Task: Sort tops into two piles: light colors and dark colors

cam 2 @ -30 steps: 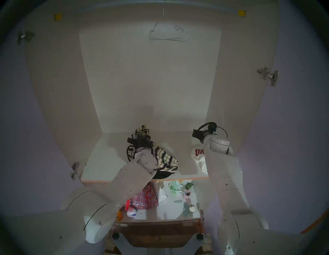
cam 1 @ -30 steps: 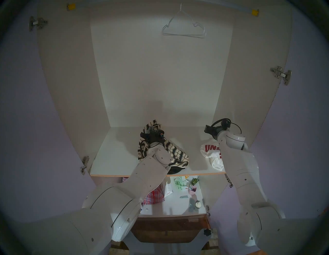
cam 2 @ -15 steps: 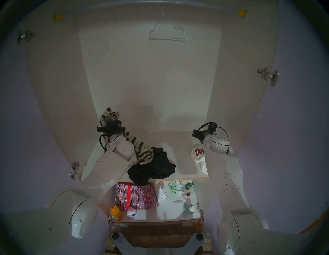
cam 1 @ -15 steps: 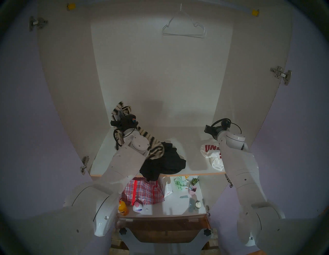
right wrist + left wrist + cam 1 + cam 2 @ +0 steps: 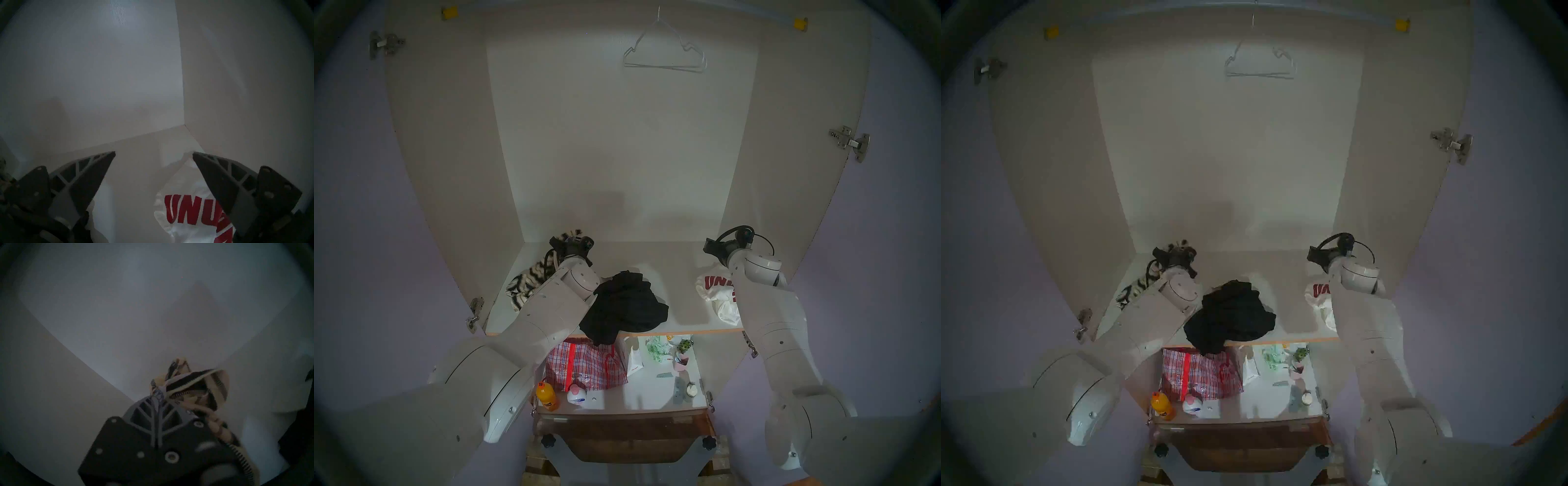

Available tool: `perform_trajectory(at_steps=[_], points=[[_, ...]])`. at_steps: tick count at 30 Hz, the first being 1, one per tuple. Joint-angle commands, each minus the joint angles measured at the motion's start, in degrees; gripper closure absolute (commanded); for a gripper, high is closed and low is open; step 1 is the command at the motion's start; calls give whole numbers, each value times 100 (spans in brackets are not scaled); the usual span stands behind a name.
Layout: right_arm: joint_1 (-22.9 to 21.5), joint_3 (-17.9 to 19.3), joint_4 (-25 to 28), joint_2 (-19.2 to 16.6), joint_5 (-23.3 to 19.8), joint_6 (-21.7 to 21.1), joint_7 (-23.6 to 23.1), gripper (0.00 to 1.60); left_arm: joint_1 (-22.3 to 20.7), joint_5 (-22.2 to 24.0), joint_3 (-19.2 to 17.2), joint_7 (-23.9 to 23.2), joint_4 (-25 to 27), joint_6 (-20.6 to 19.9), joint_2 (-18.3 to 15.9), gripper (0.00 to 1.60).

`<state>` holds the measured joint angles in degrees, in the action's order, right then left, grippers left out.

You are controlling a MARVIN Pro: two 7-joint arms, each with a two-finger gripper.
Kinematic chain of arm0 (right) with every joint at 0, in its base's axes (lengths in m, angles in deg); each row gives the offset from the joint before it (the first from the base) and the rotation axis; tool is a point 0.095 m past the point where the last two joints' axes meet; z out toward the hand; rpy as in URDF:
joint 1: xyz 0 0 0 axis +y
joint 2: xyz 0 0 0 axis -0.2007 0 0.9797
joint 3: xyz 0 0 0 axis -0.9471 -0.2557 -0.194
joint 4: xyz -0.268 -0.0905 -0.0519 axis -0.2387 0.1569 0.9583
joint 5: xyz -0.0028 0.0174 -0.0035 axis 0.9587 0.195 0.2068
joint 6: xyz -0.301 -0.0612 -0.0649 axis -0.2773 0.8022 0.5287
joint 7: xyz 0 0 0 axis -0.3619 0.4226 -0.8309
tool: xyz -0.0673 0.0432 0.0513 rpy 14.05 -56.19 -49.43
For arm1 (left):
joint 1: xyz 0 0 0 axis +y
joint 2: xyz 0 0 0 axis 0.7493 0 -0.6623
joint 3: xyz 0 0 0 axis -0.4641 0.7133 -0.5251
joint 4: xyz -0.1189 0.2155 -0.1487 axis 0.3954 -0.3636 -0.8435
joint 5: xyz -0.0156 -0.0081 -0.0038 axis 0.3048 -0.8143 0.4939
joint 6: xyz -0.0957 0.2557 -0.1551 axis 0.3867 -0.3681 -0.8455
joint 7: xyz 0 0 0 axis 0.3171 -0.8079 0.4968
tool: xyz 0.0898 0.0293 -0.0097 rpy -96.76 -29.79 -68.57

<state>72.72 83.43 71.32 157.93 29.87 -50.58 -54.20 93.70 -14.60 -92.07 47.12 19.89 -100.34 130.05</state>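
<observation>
Inside the open wardrobe, the left gripper (image 5: pixel 157 394) is pinched closed on a fold of the striped top (image 5: pixel 526 283), its two fingers pressed together in the left wrist view with cream-and-black cloth bunched at their tips. That top trails from the gripper near the back left corner of the shelf (image 5: pixel 683 264) down toward the left side, part of it hidden behind the left arm (image 5: pixel 551 309). Just to the right of that arm lies the black heap (image 5: pixel 626 307), in the middle of the shelf toward the front, with one flap hanging over the front edge. The striped top and the black heap sit on opposite sides of the arm; I cannot tell whether they touch behind it. Well apart, on the right side of the shelf, lies the white top (image 5: pixel 716 292) with red letters, crumpled, partly hidden by the right arm (image 5: pixel 768 312). The right gripper (image 5: pixel 153 154) hangs above and just behind the white top with its fingers spread wide and nothing between them; the red letters show below the gap in the right wrist view. On the lower shelf sit a checked bag (image 5: pixel 585 365) under the black flap, an orange bottle (image 5: pixel 547 395) at the front left, and some small clutter to the right. A wire hanger (image 5: pixel 665 51) hangs from the rail at the top.
</observation>
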Motion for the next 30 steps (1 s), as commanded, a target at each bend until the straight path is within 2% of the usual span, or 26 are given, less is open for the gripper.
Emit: perform_trajectory(at_steps=[1, 6, 13, 15, 17, 19, 20, 21, 22, 24, 28, 30], points=[[-138, 8, 165, 3, -7, 110, -22, 0, -406, -29, -68, 172, -235, 168, -36, 160], [-140, 12, 162, 6, 0, 102, -24, 0, -660, 1, -136, 221, -662, 208, -80, 160], [-137, 19, 166, 11, 8, 112, -31, 0, -692, -266, 124, 152, -783, -49, -378, 160], [-136, 22, 167, 13, 12, 114, -34, 0, -710, -338, 251, 75, -785, -192, -447, 160], [-136, 25, 167, 15, 15, 115, -36, 0, -712, -356, 376, -424, -777, -373, -554, 160], [-137, 26, 167, 17, 17, 114, -37, 0, -685, -317, 556, -711, -725, -457, -619, 85], [-137, 27, 166, 17, 19, 111, -38, 0, -663, -233, 560, -912, -677, -438, -645, 0], [-141, 28, 162, 17, 20, 101, -37, 0, -660, -282, 780, -1136, -711, -389, -687, 0], [-142, 28, 159, 17, 21, 95, -37, 0, -646, -252, 799, -1359, -675, -359, -715, 0], [-147, 28, 150, 17, 24, 82, -36, 0, -648, -88, 744, -1798, -528, -171, -746, 0], [-152, 28, 131, 17, 31, 62, -35, 0, -760, -81, 799, -2651, -209, -1, -804, 0], [-154, 29, 129, 18, 33, 62, -36, 0, -753, 34, 712, -2921, 30, 60, -848, 0]])
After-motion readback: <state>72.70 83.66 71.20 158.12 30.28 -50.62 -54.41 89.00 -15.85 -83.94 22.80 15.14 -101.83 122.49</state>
